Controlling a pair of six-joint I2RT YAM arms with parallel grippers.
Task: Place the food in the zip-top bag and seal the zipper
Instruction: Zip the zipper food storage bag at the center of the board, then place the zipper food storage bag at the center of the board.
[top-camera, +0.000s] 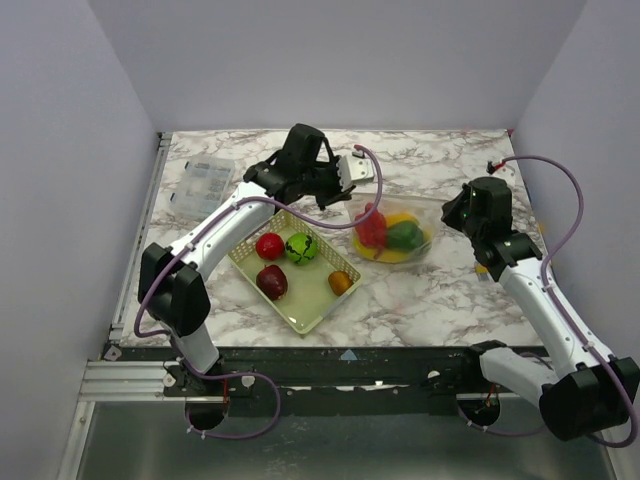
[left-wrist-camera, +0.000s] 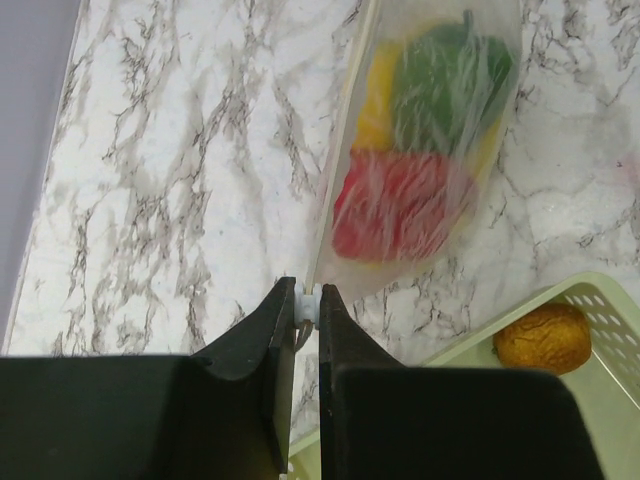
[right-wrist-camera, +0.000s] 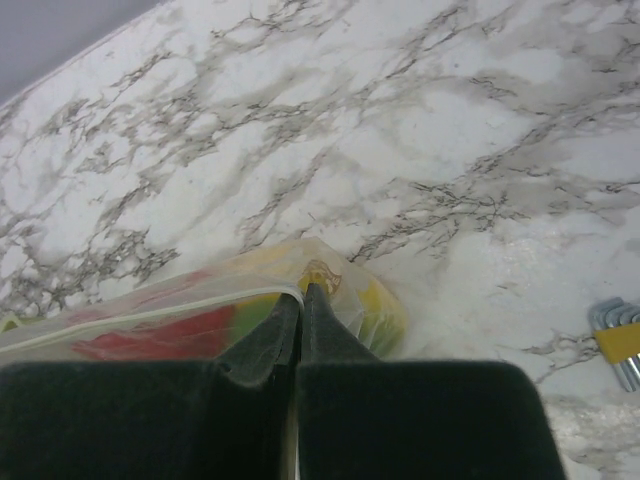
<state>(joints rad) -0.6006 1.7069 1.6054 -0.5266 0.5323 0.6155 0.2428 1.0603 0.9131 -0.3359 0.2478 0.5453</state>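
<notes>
left gripper (top-camera: 352, 178) and right gripper (top-camera: 452, 214) stand at opposite ends of the zip-top bag (top-camera: 400, 238), which hangs above the table (top-camera: 430, 300) just beside the basket (top-camera: 300, 305) holding four round fruits (top-camera: 269, 245). left wrist view: jaws nearly pressed together, pinching the end of the zipper (left-wrist-camera: 335, 170); red, green and yellow food (left-wrist-camera: 400, 210) shows through the bag. right wrist view: jaws pressed together on the zipper's other end at the bag's corner.
</notes>
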